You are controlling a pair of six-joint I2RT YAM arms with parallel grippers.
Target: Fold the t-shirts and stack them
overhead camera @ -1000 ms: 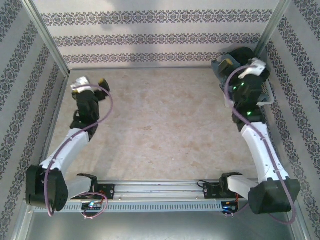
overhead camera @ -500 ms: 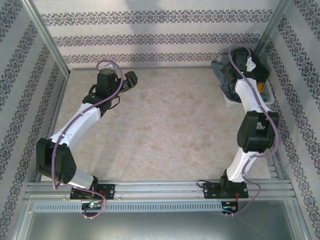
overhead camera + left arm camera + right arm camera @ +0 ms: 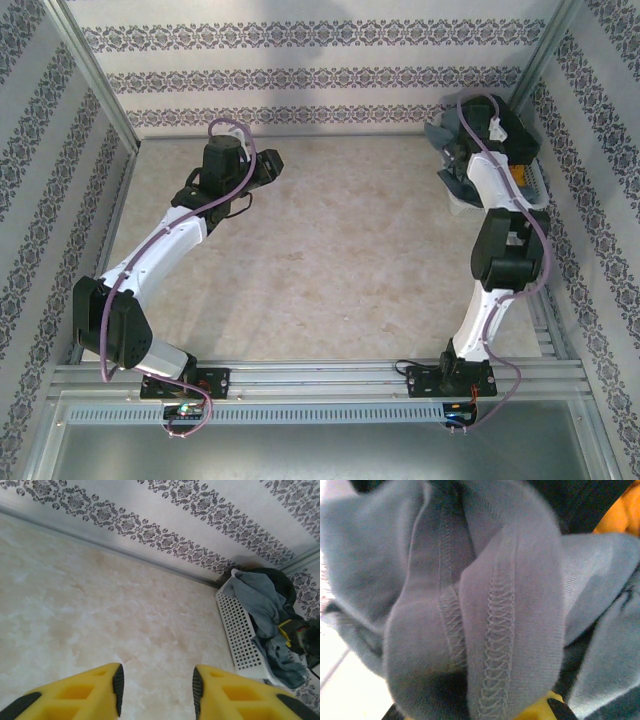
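The right hand [image 3: 452, 158] is clamped on the blue-grey t-shirt [image 3: 485, 605] in the basket [image 3: 240, 630]. The left hand [image 3: 156, 682], half open and empty, hovers well to its left.

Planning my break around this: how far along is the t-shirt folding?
Barely begun. Done: nothing; the table holds no folded shirt or stack. In hand: the right gripper is shut on a blue-grey t-shirt in the white basket at the far right corner; the left gripper hangs open and empty over the table. Left: lift that shirt out, spread and fold it, then the other clothes in the basket.
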